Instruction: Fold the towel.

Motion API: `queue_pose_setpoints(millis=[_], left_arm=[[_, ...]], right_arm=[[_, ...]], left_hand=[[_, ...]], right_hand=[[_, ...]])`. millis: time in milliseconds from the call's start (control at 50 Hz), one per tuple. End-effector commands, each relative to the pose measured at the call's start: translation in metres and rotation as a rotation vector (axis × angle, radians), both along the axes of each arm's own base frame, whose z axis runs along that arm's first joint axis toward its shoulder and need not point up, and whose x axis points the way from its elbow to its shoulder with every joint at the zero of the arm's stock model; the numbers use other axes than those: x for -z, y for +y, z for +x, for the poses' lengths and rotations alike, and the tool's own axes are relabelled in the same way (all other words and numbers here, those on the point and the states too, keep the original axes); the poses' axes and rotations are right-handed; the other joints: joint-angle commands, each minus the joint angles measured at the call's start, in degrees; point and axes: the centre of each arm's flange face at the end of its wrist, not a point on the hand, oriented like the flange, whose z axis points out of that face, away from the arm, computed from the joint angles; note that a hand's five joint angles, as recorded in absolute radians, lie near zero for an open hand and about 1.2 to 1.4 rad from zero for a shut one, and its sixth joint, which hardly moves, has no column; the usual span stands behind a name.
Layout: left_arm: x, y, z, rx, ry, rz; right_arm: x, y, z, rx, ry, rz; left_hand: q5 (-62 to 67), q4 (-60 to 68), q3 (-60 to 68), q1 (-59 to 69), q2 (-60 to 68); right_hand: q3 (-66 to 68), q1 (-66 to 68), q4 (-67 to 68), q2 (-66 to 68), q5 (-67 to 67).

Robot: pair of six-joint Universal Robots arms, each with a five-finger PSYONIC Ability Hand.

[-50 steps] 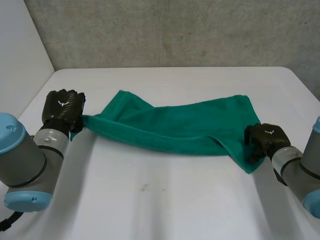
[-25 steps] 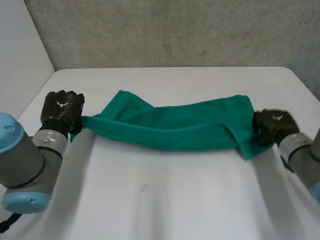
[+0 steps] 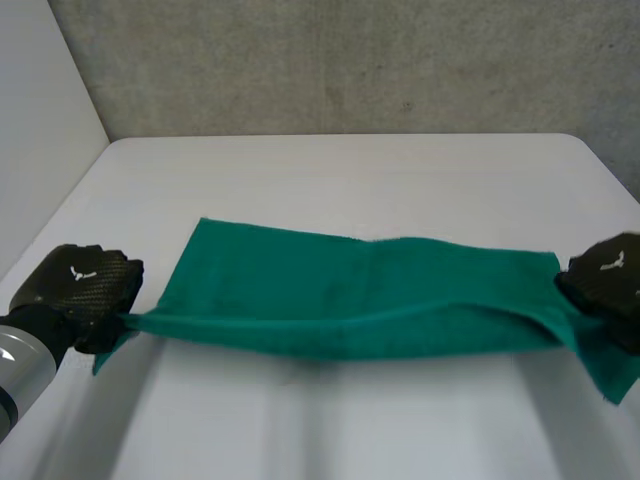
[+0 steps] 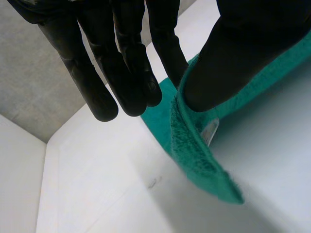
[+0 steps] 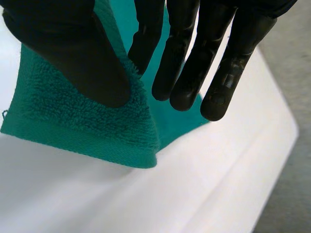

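Left robot hand (image 3: 80, 290) and right robot hand (image 3: 608, 275) wide apart; each thumb pinches against a finger.

The head view's edge crops my right hand (image 3: 610, 285). Its thumb and that of my left hand (image 3: 80, 290) hide the pinched towel (image 3: 360, 300) corners; the label (image 4: 210, 132) is unreadable.

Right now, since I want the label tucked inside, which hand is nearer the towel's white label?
Left. The left hand pinches one end of the towel, with the label just beside its thumb; the right hand pinches the opposite end, across the whole towel.
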Motion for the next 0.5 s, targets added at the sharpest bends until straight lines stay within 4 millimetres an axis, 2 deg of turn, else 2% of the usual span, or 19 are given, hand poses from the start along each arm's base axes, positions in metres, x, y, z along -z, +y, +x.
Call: queue_pose_setpoints(millis=[20, 80, 100, 120, 160, 180, 200, 220, 240, 260, 280, 300, 320, 340, 360, 380, 400, 460, 500], left_arm=[[0.032, -0.033, -0.007, 0.022, -0.027, 0.017], [0.038, -0.048, -0.014, 0.036, -0.029, 0.013], [0.043, -0.062, -0.02, 0.038, -0.034, 0.008], [0.044, -0.062, -0.02, 0.039, -0.034, 0.008], [0.043, -0.083, -0.03, 0.031, -0.04, -0.027], [0.043, -0.083, -0.03, 0.031, -0.04, -0.028], [0.035, -0.095, -0.04, 0.029, -0.04, -0.081], [0.019, -0.11, -0.053, 0.022, -0.027, -0.162], [-0.003, -0.124, -0.063, 0.0, -0.006, -0.262], [-0.036, -0.139, -0.071, -0.035, 0.031, -0.39], [-0.055, -0.145, -0.073, -0.057, 0.054, -0.46], [-0.074, -0.151, -0.074, -0.08, 0.079, -0.526], [-0.11, -0.159, -0.074, -0.118, 0.139, -0.659], [-0.127, -0.161, -0.073, -0.134, 0.171, -0.723], [-0.144, -0.162, -0.074, -0.142, 0.201, -0.787], [-0.16, -0.162, -0.073, -0.153, 0.23, -0.853], [-0.186, -0.158, -0.07, -0.165, 0.28, -0.955], [-0.2, -0.15, -0.074, -0.151, 0.325, -1.022], [-0.196, -0.149, -0.075, -0.145, 0.324, -1.01]], right_arm=[[0.048, -0.03, 0.006, 0.025, -0.025, 0.043], [0.059, -0.042, 0.007, 0.041, -0.025, 0.041], [0.061, -0.052, 0.007, 0.057, -0.025, 0.025], [0.057, -0.069, 0.01, 0.074, -0.024, -0.024], [0.051, -0.081, 0.016, 0.08, -0.032, -0.074], [0.037, -0.095, 0.025, 0.087, -0.059, -0.154], [0.026, -0.103, 0.03, 0.093, -0.081, -0.203], [0.026, -0.103, 0.03, 0.093, -0.081, -0.204], [0.015, -0.111, 0.032, 0.106, -0.104, -0.254], [-0.014, -0.124, 0.04, 0.123, -0.171, -0.372], [-0.015, -0.124, 0.04, 0.123, -0.171, -0.373], [-0.044, -0.134, 0.044, 0.135, -0.245, -0.489], [-0.07, -0.143, 0.045, 0.144, -0.32, -0.596], [-0.086, -0.147, 0.045, 0.147, -0.37, -0.661], [-0.113, -0.149, 0.047, 0.142, -0.456, -0.769], [-0.113, -0.149, 0.047, 0.142, -0.457, -0.77], [-0.149, -0.142, 0.043, 0.134, -0.551, -0.904], [-0.175, -0.122, 0.043, 0.108, -0.604, -0.966], [-0.172, -0.119, 0.042, 0.106, -0.595, -0.935]], left_hand=[[14.3, 11.53, 11.51, 14.74, 11.23], [14.3, 11.53, 11.51, 14.74, 11.23], [14.3, 11.53, 11.51, 14.74, 11.23], [14.3, 11.53, 11.51, 14.74, 11.23], [14.3, 11.53, 11.51, 14.74, 11.23], [14.3, 11.53, 11.51, 14.74, 11.23], [14.3, 11.53, 11.51, 14.74, 11.23], [14.3, 11.53, 11.51, 14.74, 11.23], [14.3, 11.53, 11.51, 14.74, 11.23], [14.3, 11.53, 11.51, 14.74, 11.23], [14.3, 11.53, 11.51, 14.74, 11.23], [14.3, 11.53, 11.51, 14.74, 11.23], [14.3, 11.53, 11.51, 14.74, 11.23], [14.3, 11.53, 11.51, 14.74, 11.23], [14.3, 11.53, 11.51, 14.74, 11.23], [14.3, 11.53, 11.51, 14.74, 11.23], [14.3, 11.53, 11.51, 14.74, 11.23], [14.3, 11.53, 11.51, 14.74, 11.23], [14.3, 11.53, 11.51, 14.74, 11.23]], right_hand=[[12.41, 24.05, 11.89, 12.43, 13.95], [12.41, 24.05, 11.89, 12.43, 13.95], [12.41, 24.05, 11.89, 12.43, 13.95], [12.41, 24.05, 11.89, 12.43, 13.95], [12.41, 24.05, 11.89, 12.43, 13.95], [12.41, 24.05, 11.89, 12.43, 13.95], [12.41, 24.05, 11.89, 12.43, 13.95], [12.41, 24.05, 11.89, 12.43, 13.95], [12.41, 24.05, 11.89, 12.43, 13.95], [12.41, 24.05, 11.89, 12.43, 13.95], [12.41, 24.05, 11.89, 12.43, 13.95], [12.41, 24.05, 11.89, 12.43, 13.95], [12.41, 24.05, 11.89, 12.43, 13.95], [12.41, 24.05, 11.89, 12.43, 13.95], [12.41, 24.05, 11.89, 12.43, 13.95], [12.41, 24.05, 11.89, 12.43, 13.95], [12.41, 24.05, 11.89, 12.43, 13.95], [12.41, 24.05, 11.89, 12.43, 13.95], [12.41, 24.05, 11.89, 12.43, 13.95]])
